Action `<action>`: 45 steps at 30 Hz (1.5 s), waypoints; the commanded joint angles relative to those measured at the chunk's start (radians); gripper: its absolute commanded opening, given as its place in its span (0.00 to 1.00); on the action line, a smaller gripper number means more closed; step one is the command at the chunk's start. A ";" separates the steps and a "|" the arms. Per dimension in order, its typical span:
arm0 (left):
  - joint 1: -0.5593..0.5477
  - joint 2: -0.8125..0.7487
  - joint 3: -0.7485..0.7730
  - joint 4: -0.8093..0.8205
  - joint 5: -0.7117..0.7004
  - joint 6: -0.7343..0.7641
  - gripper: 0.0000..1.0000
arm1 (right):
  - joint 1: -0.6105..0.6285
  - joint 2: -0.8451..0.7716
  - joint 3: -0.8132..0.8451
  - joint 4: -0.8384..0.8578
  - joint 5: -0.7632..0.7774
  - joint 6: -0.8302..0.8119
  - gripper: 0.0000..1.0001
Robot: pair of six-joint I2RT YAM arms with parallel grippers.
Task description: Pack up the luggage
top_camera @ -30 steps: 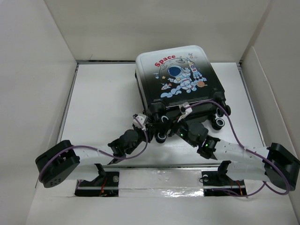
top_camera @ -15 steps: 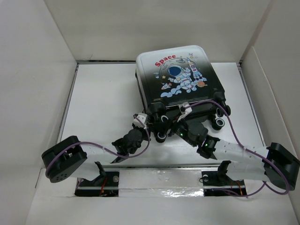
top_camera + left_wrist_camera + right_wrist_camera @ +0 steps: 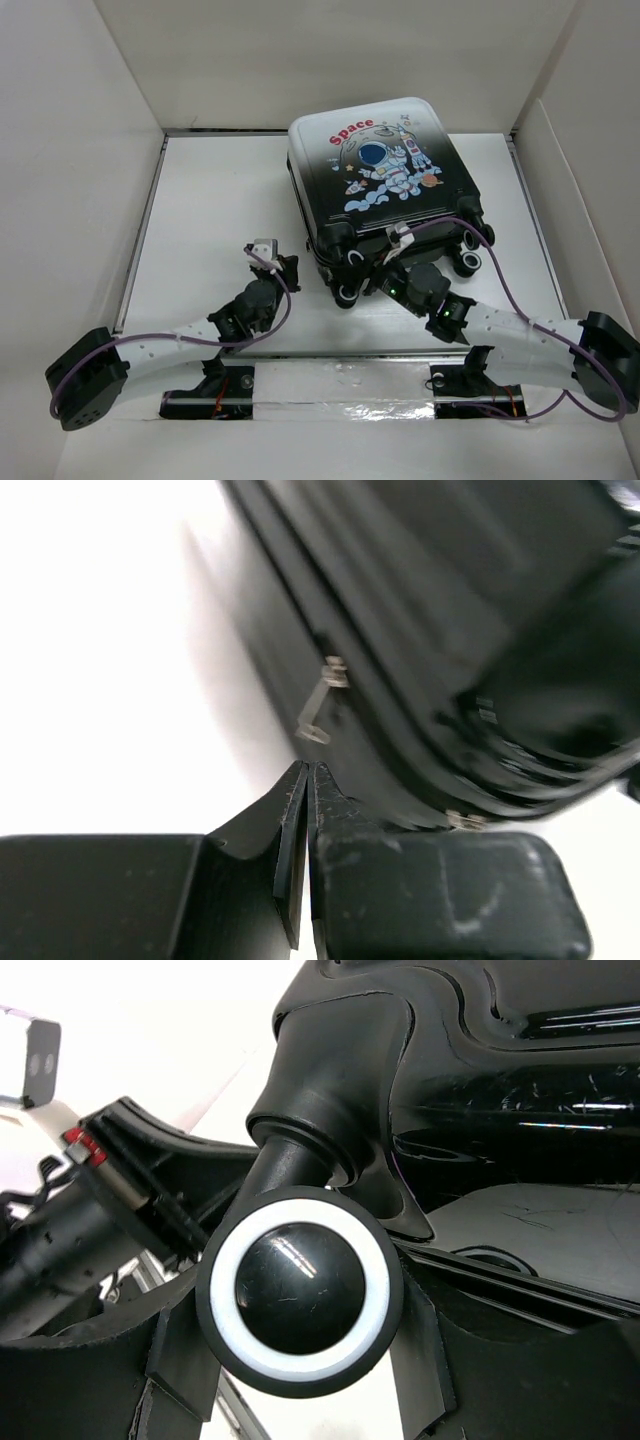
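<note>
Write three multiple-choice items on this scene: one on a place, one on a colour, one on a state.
1. Which way do the luggage wheels face?
A. the far wall
B. the arms' bases
C. the ceiling

2. What colour is the word "Space"?
A. blue
B. red
C. green

3. How are the left gripper jaws?
A. wide open
B. shut on a wheel
C. shut on nothing

Answers:
1 B, in the top view the wheels sit at the luggage's near end.
2 B, red letters on the pale end of the lid.
3 C, the left wrist view shows the fingers meeting, with the zip pull hanging free beyond them.
</note>
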 commanded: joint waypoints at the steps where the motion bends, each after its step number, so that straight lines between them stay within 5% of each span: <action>1: 0.031 -0.037 -0.022 -0.039 0.033 -0.015 0.00 | 0.021 -0.066 0.019 0.133 -0.011 0.017 0.00; 5: 0.011 0.016 -0.011 0.070 0.303 0.077 0.00 | 0.021 -0.067 0.028 0.125 -0.002 0.011 0.00; 7: -0.052 0.080 0.016 0.067 0.305 0.094 0.04 | 0.021 -0.066 0.037 0.116 0.001 0.003 0.00; 10: -0.112 0.137 0.044 0.092 0.306 0.078 0.28 | 0.021 -0.066 0.050 0.105 0.006 -0.001 0.00; 17: -0.130 0.213 0.076 0.174 0.194 0.059 0.33 | 0.021 -0.055 0.065 0.101 -0.005 -0.009 0.00; 26: -0.130 0.335 0.108 0.341 0.056 0.082 0.25 | 0.021 -0.037 0.073 0.119 -0.032 -0.009 0.00; 33: -0.144 0.389 0.098 0.500 -0.083 0.094 0.00 | 0.021 -0.038 0.067 0.124 -0.058 -0.007 0.00; 45: -0.207 0.377 0.088 0.568 -0.295 0.110 0.00 | 0.021 -0.006 0.059 0.167 -0.074 0.008 0.00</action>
